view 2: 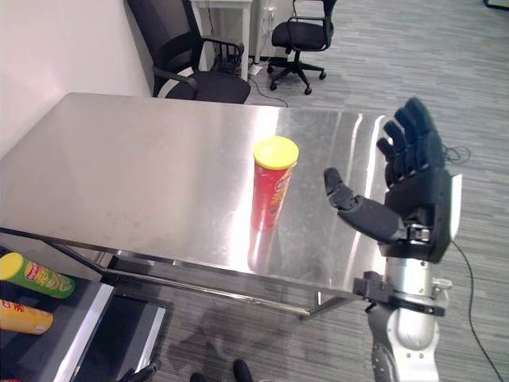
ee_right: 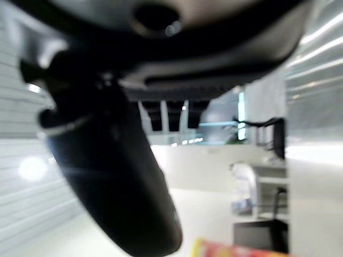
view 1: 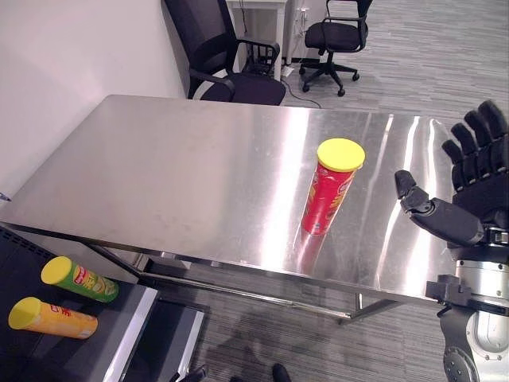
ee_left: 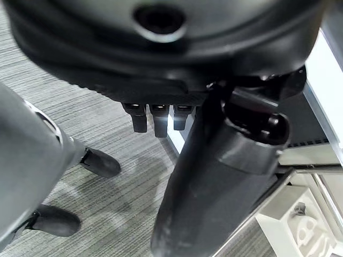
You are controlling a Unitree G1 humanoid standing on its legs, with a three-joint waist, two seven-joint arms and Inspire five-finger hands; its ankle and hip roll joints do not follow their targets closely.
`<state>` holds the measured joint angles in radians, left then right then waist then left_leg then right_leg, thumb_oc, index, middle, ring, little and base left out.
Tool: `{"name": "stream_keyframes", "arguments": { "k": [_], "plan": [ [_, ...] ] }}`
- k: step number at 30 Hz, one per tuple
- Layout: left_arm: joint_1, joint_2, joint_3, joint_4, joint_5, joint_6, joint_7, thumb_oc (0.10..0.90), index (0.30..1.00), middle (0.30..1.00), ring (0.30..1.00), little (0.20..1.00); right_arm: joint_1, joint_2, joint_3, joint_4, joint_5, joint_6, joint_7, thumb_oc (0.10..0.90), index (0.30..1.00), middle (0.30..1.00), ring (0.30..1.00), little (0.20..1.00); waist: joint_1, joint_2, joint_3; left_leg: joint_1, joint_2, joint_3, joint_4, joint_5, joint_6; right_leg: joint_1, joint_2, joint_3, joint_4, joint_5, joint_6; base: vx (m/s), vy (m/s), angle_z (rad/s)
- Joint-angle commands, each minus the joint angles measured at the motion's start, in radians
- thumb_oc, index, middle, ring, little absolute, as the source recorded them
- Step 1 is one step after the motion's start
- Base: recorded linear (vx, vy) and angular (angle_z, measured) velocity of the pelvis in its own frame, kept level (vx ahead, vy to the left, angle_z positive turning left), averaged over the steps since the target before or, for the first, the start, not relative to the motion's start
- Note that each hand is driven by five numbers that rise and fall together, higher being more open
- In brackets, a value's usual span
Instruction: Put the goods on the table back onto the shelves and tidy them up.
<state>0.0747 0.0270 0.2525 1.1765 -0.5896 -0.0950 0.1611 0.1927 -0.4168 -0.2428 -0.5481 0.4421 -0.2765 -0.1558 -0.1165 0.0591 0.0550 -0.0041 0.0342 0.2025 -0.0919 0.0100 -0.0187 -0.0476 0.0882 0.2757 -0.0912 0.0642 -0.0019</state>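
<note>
A red chip can with a yellow lid [view 1: 329, 191] stands upright on the steel table [view 1: 175, 175], right of its middle. My right hand [view 2: 409, 187] is raised over the table's right end, a short way right of the can, with straight fingers and the thumb pointing toward the can; nothing is in it. A strip of the red can [ee_right: 236, 249] shows past that thumb in the right wrist view. My left hand [ee_left: 214, 160] hangs low above the floor, fingers relaxed and holding nothing. A green can [view 1: 78, 279] and an orange can [view 1: 49, 318] stand on the shelf at lower left.
The dark shelf unit [view 1: 87, 342] sits below the table's near left corner. A white wall [view 1: 71, 48] runs along the table's left side. One black office chair [view 1: 227, 60] stands at the table's far edge, another [view 1: 334, 40] farther back. My feet are on the floor.
</note>
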Motion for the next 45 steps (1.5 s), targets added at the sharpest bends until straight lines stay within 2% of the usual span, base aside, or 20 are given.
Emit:
{"name": "stream_keyframes", "arguments": {
  "k": [1,5,14,32,45],
  "plan": [
    [-0.07,0.054,-0.038,0.094,-0.015,-0.033,-0.026,0.8,0.9,0.9,0.9,0.9,-0.032,-0.01,-0.079,-0.132,0.048,-0.128,0.025,0.8,0.9,0.9,0.9,0.9,0.039,-0.051,-0.069,0.036,0.01,0.015,0.005,-0.033,-0.013,-0.028,-0.171,-0.017,0.063,-0.059,0.144,0.04,-0.047,-0.01],
    [-0.069,0.059,-0.028,0.113,-0.005,-0.025,-0.053,0.8,0.9,0.9,0.9,0.9,-0.02,-0.079,-0.037,-0.137,0.115,-0.106,0.084,0.8,0.9,0.9,0.9,0.9,0.05,-0.064,-0.079,0.051,0.015,0.006,0.005,-0.033,-0.019,-0.006,-0.174,-0.032,0.055,-0.06,0.143,0.05,-0.063,0.02],
    [-0.061,0.065,-0.05,0.11,0.016,-0.024,-0.08,0.8,0.9,0.9,0.9,0.9,-0.009,-0.126,-0.027,-0.1,0.162,-0.076,0.127,0.8,0.9,0.9,0.9,0.9,0.065,-0.075,-0.091,0.058,0.019,-0.016,0.005,-0.032,-0.024,0.016,-0.178,-0.059,0.052,-0.066,0.14,0.03,-0.038,0.09],
    [-0.054,0.067,-0.078,0.094,0.035,-0.021,-0.111,0.8,0.9,0.9,0.9,0.9,0.006,-0.13,-0.016,-0.019,0.063,0.0,0.124,0.8,0.9,0.9,0.9,0.9,0.082,-0.079,-0.097,0.055,0.015,-0.047,0.005,-0.036,-0.022,0.027,-0.188,-0.092,0.056,-0.071,0.139,0.02,-0.013,0.07],
    [-0.046,0.07,-0.081,0.089,0.039,-0.02,-0.124,0.8,0.9,0.9,0.9,0.9,0.035,-0.099,0.001,0.0,0.042,0.021,0.139,0.8,0.9,0.9,0.9,0.9,0.084,-0.075,-0.095,0.059,0.014,-0.052,0.005,-0.042,-0.021,0.029,-0.192,-0.097,0.058,-0.076,0.14,0.0,-0.002,0.01]
  ]
}}
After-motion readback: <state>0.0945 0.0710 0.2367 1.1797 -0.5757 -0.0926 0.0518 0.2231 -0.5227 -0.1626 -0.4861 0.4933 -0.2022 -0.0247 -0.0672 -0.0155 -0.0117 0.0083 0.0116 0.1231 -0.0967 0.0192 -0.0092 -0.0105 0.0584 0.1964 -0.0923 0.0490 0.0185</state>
